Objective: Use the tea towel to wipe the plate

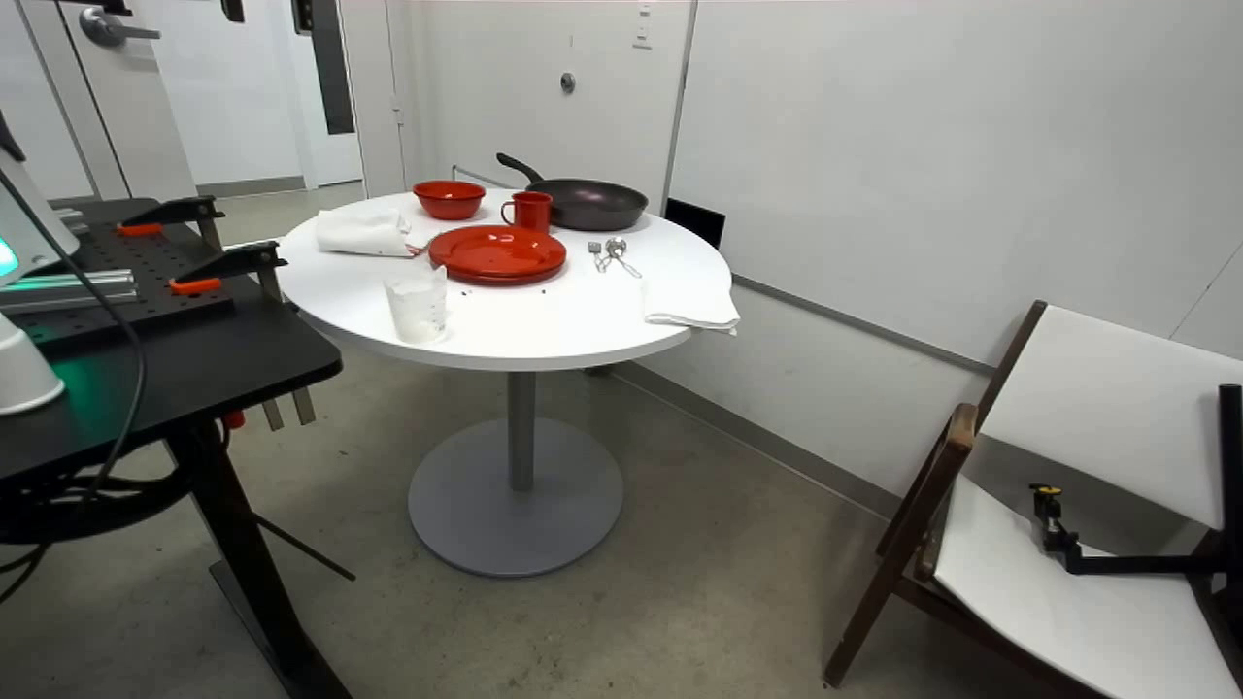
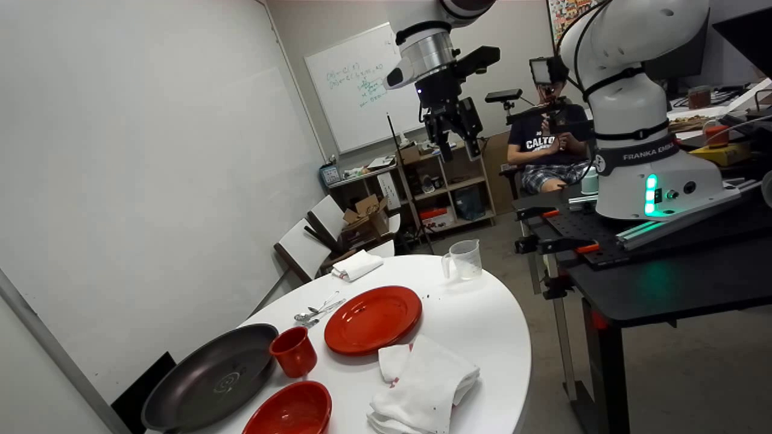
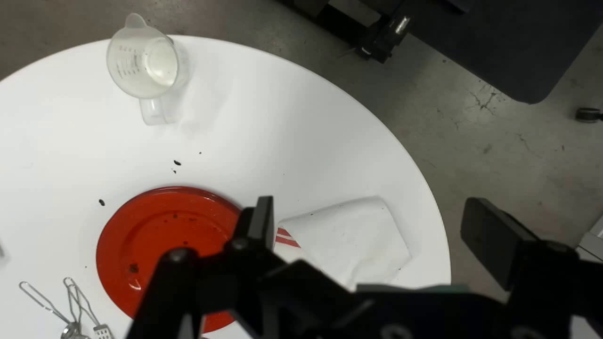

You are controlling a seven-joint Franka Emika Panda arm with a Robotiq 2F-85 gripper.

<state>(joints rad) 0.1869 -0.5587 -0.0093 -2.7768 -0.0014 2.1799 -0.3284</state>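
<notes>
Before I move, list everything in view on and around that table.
table: one, white, beside desk
plates: apparently two, red, stacked on table
tea towel: one, white, beside plates
second towel: one, white, table edge
frying pan: one, dark, on table
mug: one, red, beside frying pan
bowl: one, red, near mug
measuring jug: one, clear, near table edge
utensils: at least three, silver, beside plates
specks: several, dark, on plates and table
desk: one, black, under arm
chair: at least one, white, by wall
person: one, dark shirt, seated
arm: one, white, on desk
claw: one, black, above table
</notes>
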